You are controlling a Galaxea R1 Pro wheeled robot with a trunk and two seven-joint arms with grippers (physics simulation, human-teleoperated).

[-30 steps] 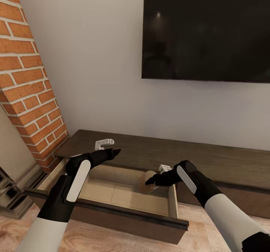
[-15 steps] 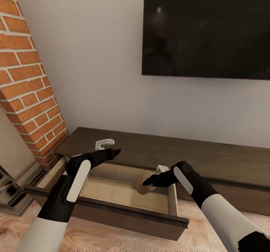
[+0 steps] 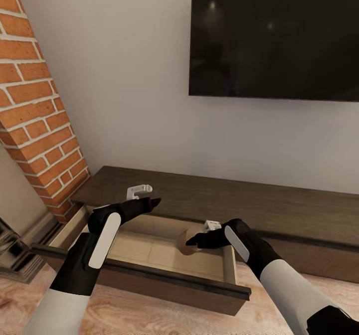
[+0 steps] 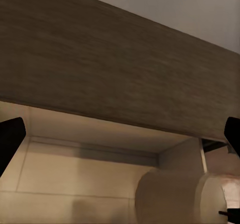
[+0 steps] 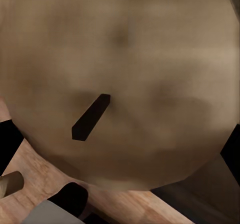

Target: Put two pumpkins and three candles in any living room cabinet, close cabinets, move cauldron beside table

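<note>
my right gripper [image 3: 192, 242] is clamped on a candle [image 3: 186, 240] inside the open cabinet [image 3: 149, 195] drawer, near its right wall. my left gripper [image 3: 149, 198] hovers over the drawer's back edge, jaws apart.

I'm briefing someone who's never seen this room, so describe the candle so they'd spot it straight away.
Below the wall television runs a long dark wood cabinet with one drawer pulled open. At that drawer's right end the right gripper holds the candle, a stubby tan cylinder with a tiny dark wick.
</note>
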